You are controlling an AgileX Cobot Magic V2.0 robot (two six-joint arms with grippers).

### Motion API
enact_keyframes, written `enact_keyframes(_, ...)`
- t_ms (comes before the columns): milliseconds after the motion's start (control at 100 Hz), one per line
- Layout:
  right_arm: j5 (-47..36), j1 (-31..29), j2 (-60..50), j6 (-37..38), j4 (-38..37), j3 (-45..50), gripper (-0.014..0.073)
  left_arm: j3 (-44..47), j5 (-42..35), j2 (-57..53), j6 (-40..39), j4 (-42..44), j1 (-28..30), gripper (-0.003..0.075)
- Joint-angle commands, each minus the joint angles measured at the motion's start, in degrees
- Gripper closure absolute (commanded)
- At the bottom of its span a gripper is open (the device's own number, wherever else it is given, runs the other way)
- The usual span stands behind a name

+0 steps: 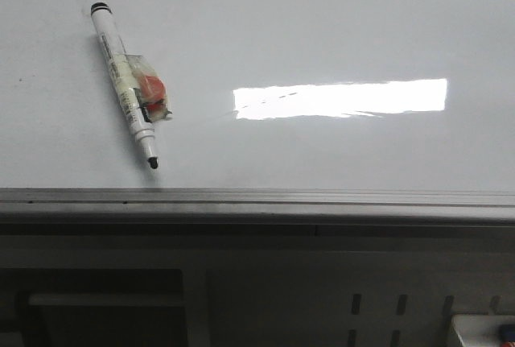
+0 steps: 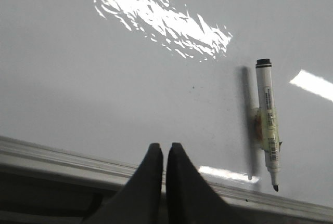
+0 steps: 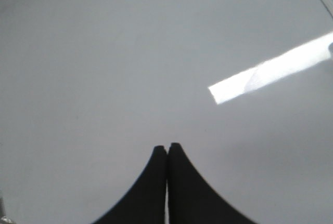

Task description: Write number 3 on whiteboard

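The whiteboard is a glossy white board that fills the front view, with its grey metal frame along the near edge. A white marker lies on it at the left, black tip toward the frame, with an orange piece taped to its barrel. No drawn number 3 shows; only a faint grey smudge shows at the lower edge of the white glare. My left gripper is shut and empty over the frame, to the side of the marker. My right gripper is shut and empty above the bare board.
Below the frame is a grey bench front with slots. A white tray corner with something blue and red in it sits at the lower right. Neither arm shows in the front view.
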Motion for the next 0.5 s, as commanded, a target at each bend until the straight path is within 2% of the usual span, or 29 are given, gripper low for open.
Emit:
enact_keyframes(0,1.28,-0.29,4.8,-0.18,-0.84,-6.03,0.0648,-7.79,0.8,7.48,0.16,2.33,0.16,0.0661)
enact_keyframes(40,3.09,-0.29,6.55,-0.18,-0.84,-8.45,0.0614,-10.02,2.79,10.84,0.16,2.04,0.04,0.0606)
enact_keyframes(80,4.98,-0.29,8.08,-0.28,-0.84,-10.43,0.0564,-12.85,5.05,14.03,0.27,0.93,0.04,0.0511)
enact_keyframes(90,5.28,-0.29,8.08,-0.28,-0.84,-10.43,0.0539,-13.23,5.44,14.54,0.27,0.78,0.04,0.0511)
enact_keyframes(100,5.6,-0.29,8.54,-0.28,-0.84,-11.05,0.0526,-13.98,6.3,15.55,0.46,0.42,0.04,0.0465)
enact_keyframes(110,6.2,-0.29,8.96,-0.28,-0.84,-11.35,0.0497,-13.98,6.75,16.05,0.4,0.42,0.04,0.0465)
enact_keyframes(170,8.54,-0.29,10.57,-0.36,-0.84,-13.85,0.0372,-17.18,10.69,20.35,3.46,-3.71,0.04,0.0324)
enact_keyframes(210,10.07,-0.29,11.62,-0.36,-0.84,-15.21,0.028,-18.43,12.81,22.6,6.73,-7.41,0.04,0.0281)
enact_keyframes(300,12.17,-0.29,13.41,-0.51,-0.84,-16.91,0.0157,-20.33,17.22,28.03,16.81,-19.38,0.04,0.0276)
enact_keyframes(390,12.28,-0.29,14.32,-0.51,-0.84,-17.44,0.0144,-20.46,18.06,32.7,24.11,-30.44,-1.34,0.0321)
enact_keyframes(490,12.12,-0.29,14.32,-0.51,-0.84,-17.44,0.0144,-20.46,16.61,36.49,25.63,-33.65,-4.31,0.0325)
